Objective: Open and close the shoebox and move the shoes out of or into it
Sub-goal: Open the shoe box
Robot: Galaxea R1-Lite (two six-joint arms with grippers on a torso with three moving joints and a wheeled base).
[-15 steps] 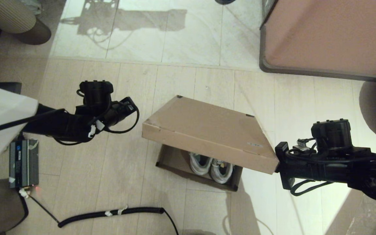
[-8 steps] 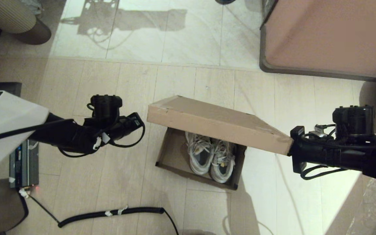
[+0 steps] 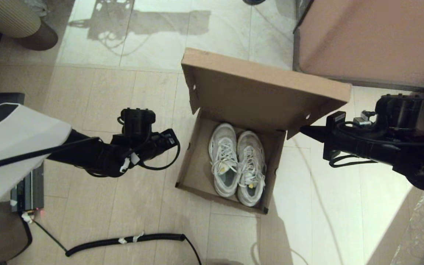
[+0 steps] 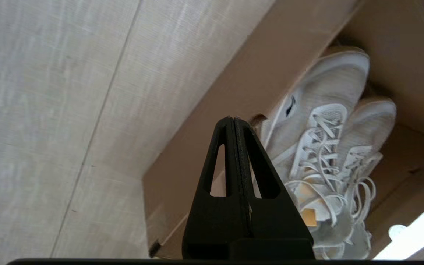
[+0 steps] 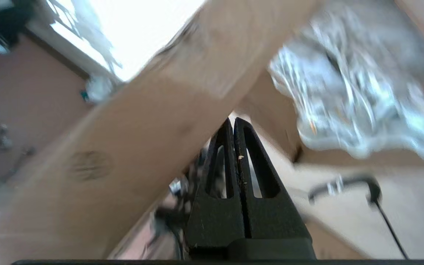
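Note:
The brown shoebox (image 3: 191,162) stands open on the floor, its lid (image 3: 256,92) swung up and tilted back. Both white sneakers (image 3: 237,162) lie side by side inside, toes toward the hinge. My right gripper (image 3: 302,129) is shut with nothing between its fingers; its tip sits under the lid's right side flap. In the right wrist view the gripper (image 5: 233,119) points at the lid's underside (image 5: 142,140), with the shoes (image 5: 344,84) blurred beyond. My left gripper (image 3: 177,141), shut and empty, hovers just left of the box; in its wrist view the gripper (image 4: 233,118) points over the box wall (image 4: 204,117) at the shoes (image 4: 322,129).
A large pinkish-brown cabinet (image 3: 374,40) stands at the back right, close behind the raised lid. A coiled black cable (image 3: 123,241) lies on the floor in front. A grey power unit (image 3: 26,187) sits at the left, and a ribbed round object (image 3: 9,18) at the back left.
The lid has swung from almost closed to upright, pushed up by my right gripper, which moved back. The shoes are now fully exposed. My left arm moved right toward the box.

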